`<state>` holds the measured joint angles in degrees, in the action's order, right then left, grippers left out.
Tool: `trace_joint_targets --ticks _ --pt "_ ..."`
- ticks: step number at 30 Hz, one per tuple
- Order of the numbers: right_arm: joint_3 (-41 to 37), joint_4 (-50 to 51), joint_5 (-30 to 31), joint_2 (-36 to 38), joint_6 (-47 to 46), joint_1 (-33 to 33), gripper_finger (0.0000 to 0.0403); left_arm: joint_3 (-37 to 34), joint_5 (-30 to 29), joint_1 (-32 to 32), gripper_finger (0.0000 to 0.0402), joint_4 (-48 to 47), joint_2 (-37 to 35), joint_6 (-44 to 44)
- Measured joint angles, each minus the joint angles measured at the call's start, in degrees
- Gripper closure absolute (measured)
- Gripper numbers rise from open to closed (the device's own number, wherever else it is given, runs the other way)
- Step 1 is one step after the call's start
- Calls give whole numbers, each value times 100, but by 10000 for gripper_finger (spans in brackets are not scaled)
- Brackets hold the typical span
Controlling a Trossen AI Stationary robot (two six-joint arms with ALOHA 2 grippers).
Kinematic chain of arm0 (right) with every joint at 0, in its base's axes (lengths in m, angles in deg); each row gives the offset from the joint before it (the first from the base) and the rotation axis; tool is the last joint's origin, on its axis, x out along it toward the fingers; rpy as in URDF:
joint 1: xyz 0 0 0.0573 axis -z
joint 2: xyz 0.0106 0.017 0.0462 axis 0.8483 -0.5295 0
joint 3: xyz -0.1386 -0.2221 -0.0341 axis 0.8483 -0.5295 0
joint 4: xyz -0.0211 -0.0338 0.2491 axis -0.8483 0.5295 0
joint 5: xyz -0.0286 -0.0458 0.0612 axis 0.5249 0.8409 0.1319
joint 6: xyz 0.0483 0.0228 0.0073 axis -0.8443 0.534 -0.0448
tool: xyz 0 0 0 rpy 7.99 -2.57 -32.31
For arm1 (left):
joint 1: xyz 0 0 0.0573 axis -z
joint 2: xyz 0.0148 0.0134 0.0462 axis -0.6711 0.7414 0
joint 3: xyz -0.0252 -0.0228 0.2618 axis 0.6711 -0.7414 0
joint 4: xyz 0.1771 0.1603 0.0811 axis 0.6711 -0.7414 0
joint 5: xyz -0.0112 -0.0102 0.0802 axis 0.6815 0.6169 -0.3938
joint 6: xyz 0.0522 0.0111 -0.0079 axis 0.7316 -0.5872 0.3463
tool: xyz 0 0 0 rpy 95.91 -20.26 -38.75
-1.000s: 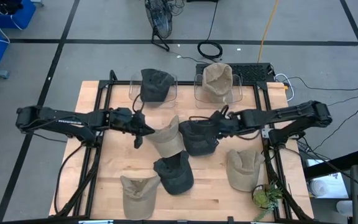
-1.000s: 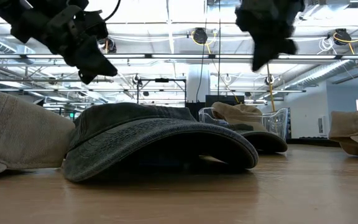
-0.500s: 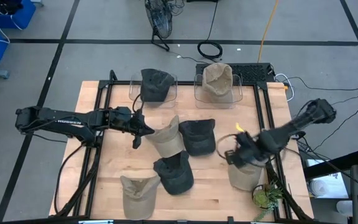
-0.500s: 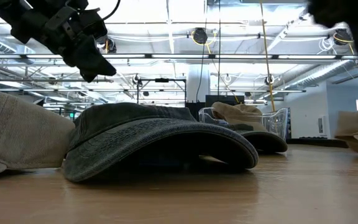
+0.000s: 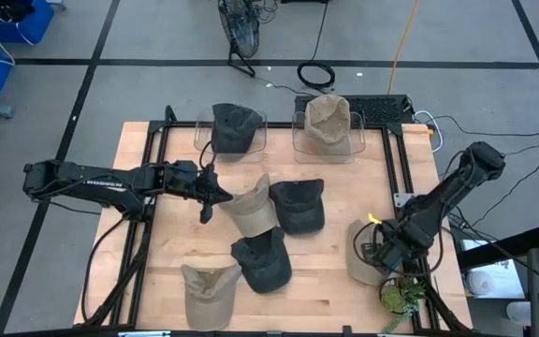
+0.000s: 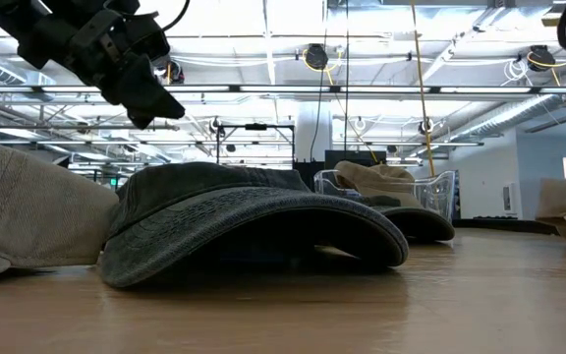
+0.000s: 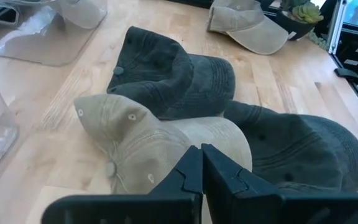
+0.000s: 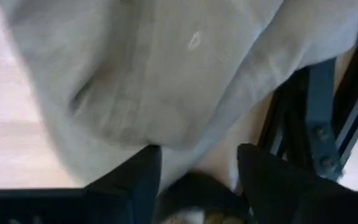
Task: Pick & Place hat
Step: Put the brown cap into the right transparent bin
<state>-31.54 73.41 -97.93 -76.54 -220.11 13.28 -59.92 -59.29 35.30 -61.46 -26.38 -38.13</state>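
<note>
Several caps lie on the wooden table. My right gripper (image 5: 375,251) hangs open just above a tan hat (image 5: 355,260) at the near right; that hat fills the right wrist view (image 8: 166,74), and the fingers stand over it. A dark hat (image 5: 298,206) rests crown up at the table's middle. My left gripper (image 5: 208,197) is shut in the air beside another tan hat (image 5: 251,210), seen past its fingers (image 7: 160,149). In the low view it hangs high (image 6: 131,69).
A dark cap (image 5: 262,262) and a tan cap (image 5: 209,290) lie near the front edge. Two clear bins at the far edge hold a dark cap (image 5: 235,126) and a tan cap (image 5: 328,122). A small plant (image 5: 399,298) stands at the near right corner.
My right gripper has moved away from above the dark hat, which still lies at the table's middle. The gripper has swung toward the table's right and near edges, stopping over the tan hat.
</note>
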Motion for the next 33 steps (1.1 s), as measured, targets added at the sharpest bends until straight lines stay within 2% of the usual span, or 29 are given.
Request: trace_joint_targets --ticks 7,10,15,23,25,28,33 --pt "-44 327 46 126 -40 0 131 0 -2 0 392 73 0 -206" --pt "-47 465 348 274 -80 0 118 0 -4 0 398 145 0 -214" --pt "-47 571 782 460 -82 17 118 0 -21 0 393 286 0 -210" --pt "-201 882 902 408 -82 20 130 0 -118 0 393 323 0 -206" --pt "-494 524 748 386 -86 20 129 0 -118 0 398 326 0 -211" --pt "-1072 -659 848 384 -13 60 129 0 -123 0 394 326 0 -232" --pt "-1855 -2781 2143 422 397 377 137 0 -130 0 398 334 0 -296"
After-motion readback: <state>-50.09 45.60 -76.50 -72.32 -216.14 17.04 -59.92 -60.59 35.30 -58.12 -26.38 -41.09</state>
